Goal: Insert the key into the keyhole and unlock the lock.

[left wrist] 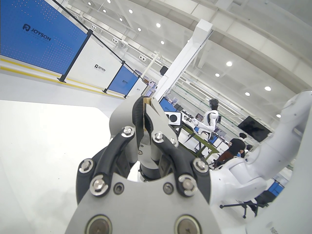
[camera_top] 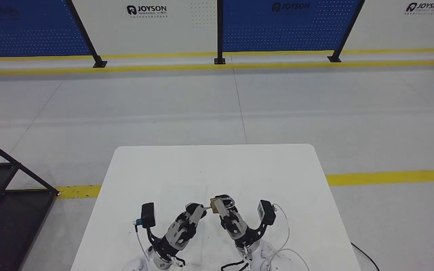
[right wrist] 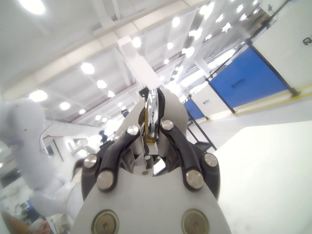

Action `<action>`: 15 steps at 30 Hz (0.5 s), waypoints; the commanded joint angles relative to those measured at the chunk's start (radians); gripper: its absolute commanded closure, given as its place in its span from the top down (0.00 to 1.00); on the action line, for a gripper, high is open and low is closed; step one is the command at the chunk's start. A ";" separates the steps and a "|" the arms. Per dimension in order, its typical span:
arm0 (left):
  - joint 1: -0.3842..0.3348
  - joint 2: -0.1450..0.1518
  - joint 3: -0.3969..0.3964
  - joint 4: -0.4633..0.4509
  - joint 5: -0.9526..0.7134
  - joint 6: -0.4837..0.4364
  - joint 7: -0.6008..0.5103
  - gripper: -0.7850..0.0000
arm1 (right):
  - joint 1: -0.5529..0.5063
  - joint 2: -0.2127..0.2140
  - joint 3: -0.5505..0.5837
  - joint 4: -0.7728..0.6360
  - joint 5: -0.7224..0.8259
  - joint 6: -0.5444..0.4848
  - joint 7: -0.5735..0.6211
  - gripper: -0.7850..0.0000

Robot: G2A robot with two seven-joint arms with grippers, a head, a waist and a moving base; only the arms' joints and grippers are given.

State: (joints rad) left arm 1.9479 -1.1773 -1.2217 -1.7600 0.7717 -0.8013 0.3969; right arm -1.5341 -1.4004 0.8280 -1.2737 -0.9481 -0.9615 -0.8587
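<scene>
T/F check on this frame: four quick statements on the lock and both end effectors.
1. The right end effector is open. False: it is shut on the lock.
2. The lock lies on the table. False: it is held up off it.
3. The left end effector is shut on a thin tan item. True; likely the key, but too little shows to be sure.
4. In the top view the two end effectors meet tip to tip over the table's near part. True.
</scene>
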 commanded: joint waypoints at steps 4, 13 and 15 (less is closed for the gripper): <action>-0.001 0.000 0.000 0.001 -0.003 0.000 0.002 0.00 | -0.007 -0.005 -0.003 -0.005 0.018 0.006 -0.006 0.00; -0.004 -0.002 0.006 0.008 -0.004 -0.001 0.020 0.00 | -0.012 -0.012 0.006 -0.009 0.097 -0.022 0.022 0.00; -0.004 -0.002 0.006 0.008 -0.004 -0.001 0.020 0.00 | -0.012 -0.012 0.009 -0.009 0.096 -0.026 0.026 0.00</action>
State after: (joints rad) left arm 1.9438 -1.1792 -1.2154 -1.7519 0.7679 -0.8018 0.4171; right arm -1.5459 -1.4121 0.8367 -1.2832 -0.8513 -0.9869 -0.8333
